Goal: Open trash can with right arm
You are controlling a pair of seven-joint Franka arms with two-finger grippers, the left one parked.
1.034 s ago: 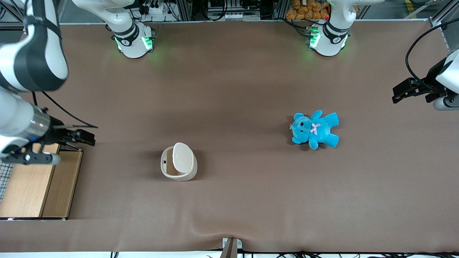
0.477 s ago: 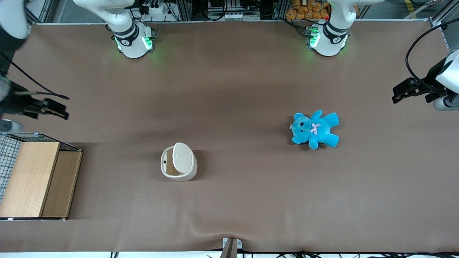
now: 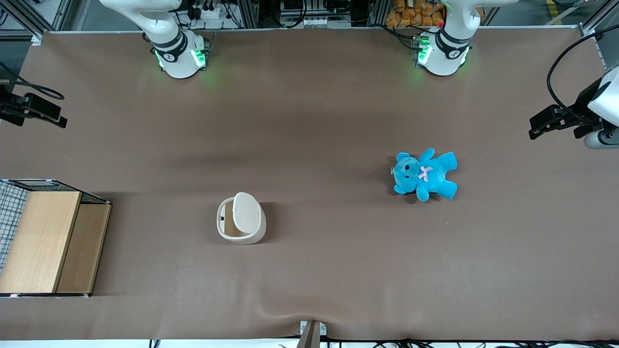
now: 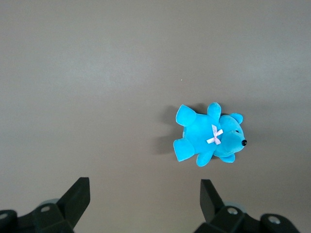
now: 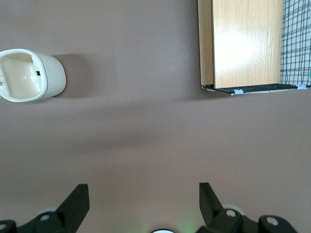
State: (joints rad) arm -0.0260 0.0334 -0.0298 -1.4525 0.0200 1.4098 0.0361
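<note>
Your black two-finger gripper point(image 5: 141, 206), fingers apart and well clear, must keep rising away from the cream-white plastic trash can point(image 3: 241, 224) lid.

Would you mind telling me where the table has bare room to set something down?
The widest bare stretch lies between the trash can and the teddy. Another runs between the wooden box and the trash can. The right arm's hand, open, hangs at the working arm's end, farther from the camera than the box.
</note>
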